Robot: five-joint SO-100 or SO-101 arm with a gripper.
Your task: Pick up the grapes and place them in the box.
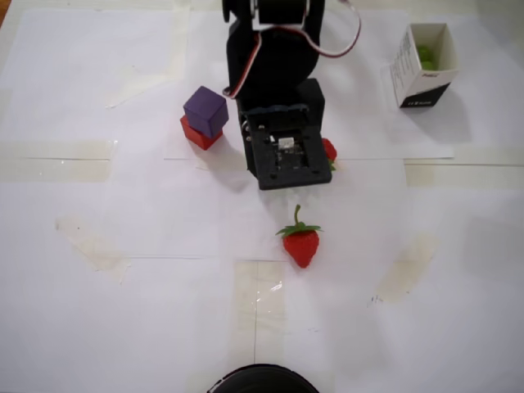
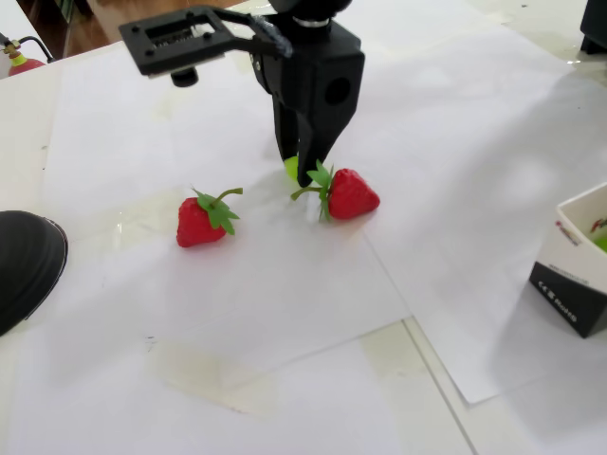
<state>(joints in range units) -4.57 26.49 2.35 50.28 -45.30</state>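
The box (image 1: pixel 423 67) stands upright near the far right corner of the table (image 1: pixel 123 311) in the overhead view, its open top facing up. Inside it I can see green grapes (image 1: pixel 427 56) against the white walls; how many there are I cannot tell. In the fixed view only a corner of the box (image 2: pixel 577 275) shows at the right edge, with its black band at the base.

My gripper (image 2: pixel 300 174) points straight down at the white paper, and my fingers (image 2: pixel 287 142) have a single light-green grape (image 2: pixel 292 168) between them, right at the tips. The gap is narrow and the grape fills it, so I read the fingers as pressed against its sides. The grape sits at or just above the paper; I cannot tell if it is lifted clear. In the overhead view my wrist block hides it completely.

Just beside my fingertips lies a strawberry (image 2: pixel 350 193), its leaves touching or almost touching the nearer finger. A second strawberry (image 2: pixel 198 221) lies apart from it, nearer the camera side. A purple cube (image 1: pixel 205 111) rests on a red cube (image 1: pixel 196 134) beside my arm in the overhead view, well away from the box.
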